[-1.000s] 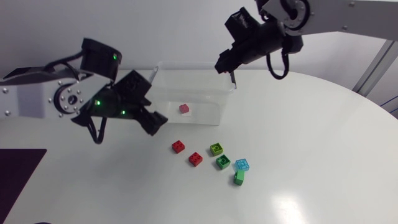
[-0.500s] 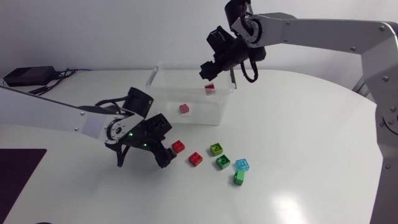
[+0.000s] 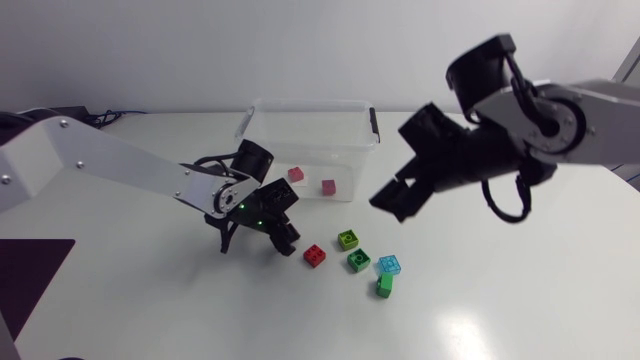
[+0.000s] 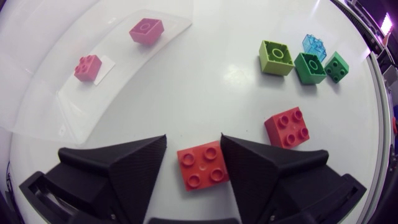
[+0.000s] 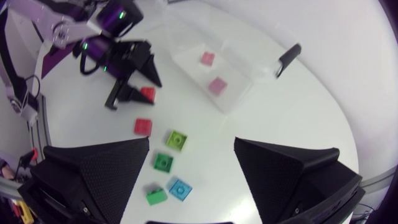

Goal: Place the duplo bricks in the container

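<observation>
Left arm [image 3: 110, 165]: comes in from the left edge and slopes down to the white table [image 3: 500, 300], in front of the container.
Left gripper [image 4: 194, 144]: low over the table, fingers spread apart, not clamped on anything.
Orange-red brick [image 4: 202, 165]: flat on the table between the left gripper's fingers, studs up. One finger looks to be against its side, while a sliver of table shows at the other. In the head view the gripper [image 3: 283, 236] hides it.
Container [image 3: 310, 102]: clear plastic box at the back of the table with a black clasp on its right end, just beyond the left gripper.
Pink bricks: two inside the container, one [image 3: 296, 174] toward the middle and the other [image 3: 328, 187] nearer the front wall, apart from each other.
Red brick [image 3: 314, 255]: on the table just beside the left gripper, outside its fingers.
Lime brick [image 3: 348, 239]: near the red one, hollow side up.
Dark green brick [image 3: 359, 261]: just in front of the lime one.
Light blue brick [image 3: 390, 265]: translucent, beside the dark green one.
Green brick [image 3: 385, 287]: touching or nearly touching the light blue one's front.
Right gripper [image 5: 193, 143]: held above the table, right of the container, fingers wide apart with nothing between them.
Right arm [image 3: 560, 115]: enters from the right edge.
</observation>
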You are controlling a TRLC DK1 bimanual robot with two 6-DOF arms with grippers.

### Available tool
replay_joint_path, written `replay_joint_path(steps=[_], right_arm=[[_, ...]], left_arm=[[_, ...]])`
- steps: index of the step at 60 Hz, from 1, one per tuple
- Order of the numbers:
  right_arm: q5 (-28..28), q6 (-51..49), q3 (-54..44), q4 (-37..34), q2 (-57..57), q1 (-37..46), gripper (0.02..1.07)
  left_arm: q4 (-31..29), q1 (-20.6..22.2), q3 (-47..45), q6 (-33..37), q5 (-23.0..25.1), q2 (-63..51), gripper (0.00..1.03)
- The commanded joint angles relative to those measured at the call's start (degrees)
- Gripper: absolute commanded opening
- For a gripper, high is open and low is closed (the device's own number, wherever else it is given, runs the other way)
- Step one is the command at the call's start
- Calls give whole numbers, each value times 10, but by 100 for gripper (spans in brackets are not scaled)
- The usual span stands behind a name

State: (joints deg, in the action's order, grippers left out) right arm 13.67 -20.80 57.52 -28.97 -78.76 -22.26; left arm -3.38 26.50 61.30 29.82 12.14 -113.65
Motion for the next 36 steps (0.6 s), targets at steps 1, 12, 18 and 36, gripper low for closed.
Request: replay_joint_path(steps=[1, 12, 18, 36], right_arm=[[3, -44, -68, -11, 25, 12, 102], [-3, -55, -126, 0, 3, 47, 102], [-14, -27, -115, 4, -31, 49, 102], [-13, 49, -52, -18, -133, 34, 97]], left_arm=[[-23, 6, 14, -3, 1, -32, 25], [-46, 21, 3, -4, 0, -9, 22], [-76, 19, -4, 0, 0, 37, 22], [-166, -27, 45, -11, -1, 255, 22]])
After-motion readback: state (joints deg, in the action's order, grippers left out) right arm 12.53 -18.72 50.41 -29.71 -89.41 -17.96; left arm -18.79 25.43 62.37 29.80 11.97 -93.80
